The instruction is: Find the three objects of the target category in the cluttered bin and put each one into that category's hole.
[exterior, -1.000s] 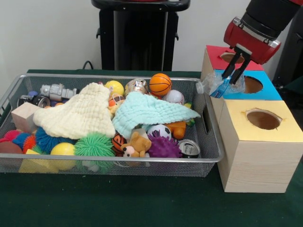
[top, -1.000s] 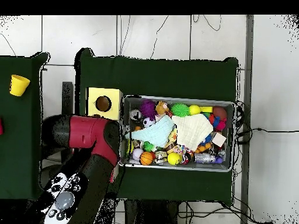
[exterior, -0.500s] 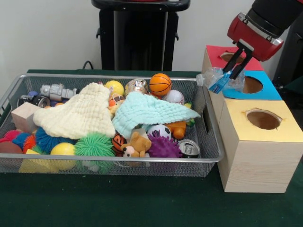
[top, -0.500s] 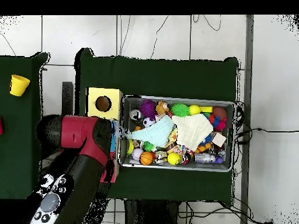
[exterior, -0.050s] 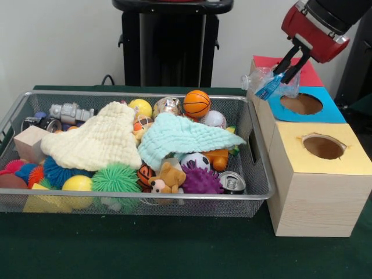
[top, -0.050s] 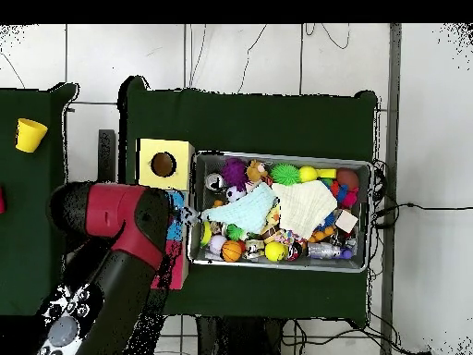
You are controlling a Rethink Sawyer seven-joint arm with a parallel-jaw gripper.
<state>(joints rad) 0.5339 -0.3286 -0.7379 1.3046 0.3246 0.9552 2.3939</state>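
My gripper [exterior, -0.050s: 289,63] hangs over the boxes at the right, shut on a crumpled clear plastic bottle with a blue label [exterior, -0.050s: 269,85]. The bottle sits in the air above the left edge of the blue box [exterior, -0.050s: 325,112], just left of its hole [exterior, -0.050s: 301,104]. Behind it stands the red box [exterior, -0.050s: 264,63]; the yellow box [exterior, -0.050s: 319,168] with its own hole [exterior, -0.050s: 323,146] is nearest. In the overhead view the red arm [top, -0.050s: 120,222] covers the blue and red boxes, and the bottle [top, -0.050s: 189,215] shows at the arm's tip beside the bin's edge.
The wire bin [exterior, -0.050s: 257,174] holds balls, spiky toys, a teddy [exterior, -0.050s: 167,178], cans [exterior, -0.050s: 232,182], a wooden block [exterior, -0.050s: 29,143], a cream cloth [exterior, -0.050s: 99,139] and a mint cloth [exterior, -0.050s: 183,135]. A yellow cup [top, -0.050s: 30,135] stands on a separate table.
The gripper has risen, carrying the bottle almost straight up above the blue box's left edge.
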